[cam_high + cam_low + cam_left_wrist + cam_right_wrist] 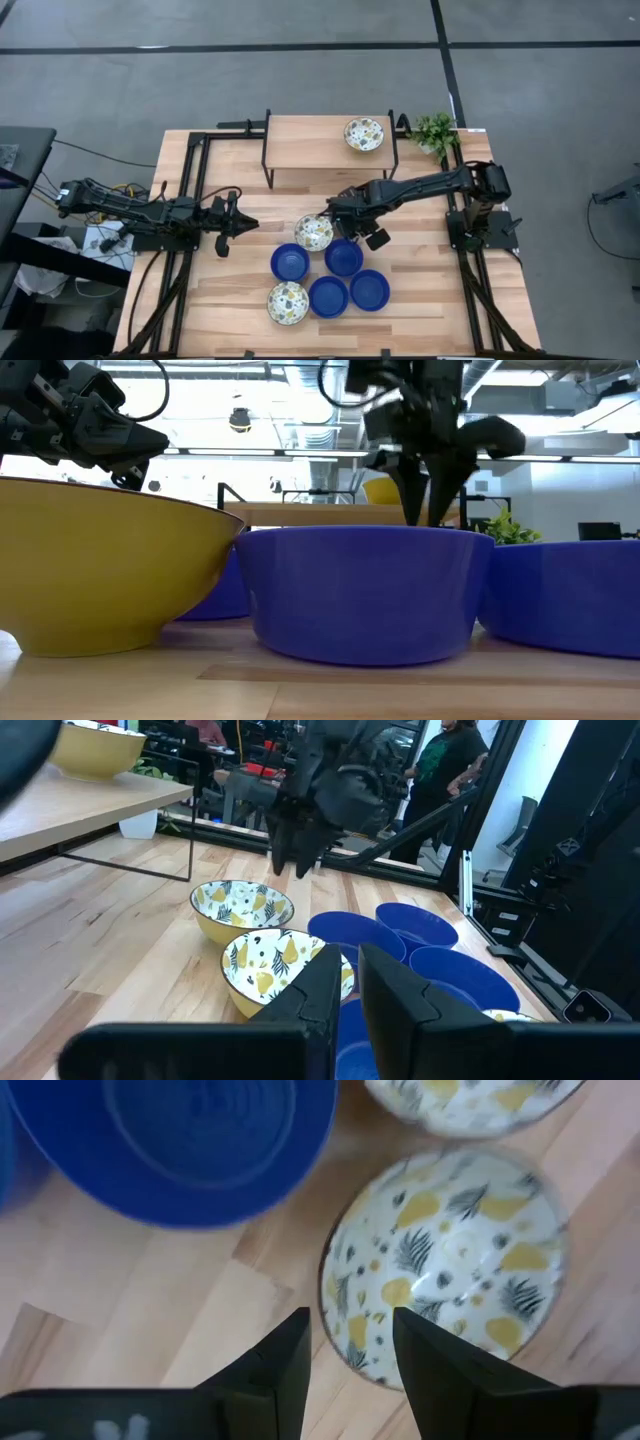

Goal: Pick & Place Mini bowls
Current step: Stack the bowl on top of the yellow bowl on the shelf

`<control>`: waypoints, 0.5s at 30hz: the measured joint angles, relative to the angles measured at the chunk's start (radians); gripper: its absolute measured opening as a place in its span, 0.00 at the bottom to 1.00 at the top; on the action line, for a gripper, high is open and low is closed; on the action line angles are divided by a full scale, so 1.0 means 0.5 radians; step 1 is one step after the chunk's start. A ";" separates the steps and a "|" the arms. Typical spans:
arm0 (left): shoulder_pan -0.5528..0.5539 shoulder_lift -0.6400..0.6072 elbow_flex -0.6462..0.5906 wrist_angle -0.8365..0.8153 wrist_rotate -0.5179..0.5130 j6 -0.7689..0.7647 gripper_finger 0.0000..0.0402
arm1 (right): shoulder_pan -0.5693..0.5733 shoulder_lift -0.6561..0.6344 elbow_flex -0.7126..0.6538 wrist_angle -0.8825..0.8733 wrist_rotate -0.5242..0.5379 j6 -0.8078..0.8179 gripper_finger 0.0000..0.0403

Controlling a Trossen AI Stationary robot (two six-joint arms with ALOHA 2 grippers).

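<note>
Several cobalt blue bowls (344, 257) sit on their bases close together at the table's middle. One floral bowl (313, 232) stands beside them and another (288, 302) nearer the near edge. A third (364, 133) rests on a raised wooden shelf. A fourth floral bowl (450, 1270) lies under my right gripper (350, 1342), hidden in the high view. That gripper is open and hovers above the bowl's rim (242, 905) without touching, fingers pointing down (297, 870). My left gripper (352, 970) waits left of the bowls (248, 223), its fingers a narrow gap apart.
The raised shelf (300, 128) on black metal legs stands at the table's far side, with a small green plant (435, 130) to its right. Black frame rails run along both table sides. Bare wood lies left of the bowls. People stand in the room beyond the table.
</note>
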 joint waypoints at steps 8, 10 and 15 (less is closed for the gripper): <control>0.000 0.000 0.000 0.000 0.000 0.000 0.10 | -0.041 0.000 -0.128 0.041 0.003 0.001 0.31; 0.001 0.000 0.000 0.000 0.000 0.000 0.10 | -0.040 0.000 -0.146 0.084 0.002 0.001 0.30; 0.001 0.000 0.000 0.000 0.000 0.000 0.10 | -0.040 0.000 -0.189 0.219 0.002 -0.024 0.30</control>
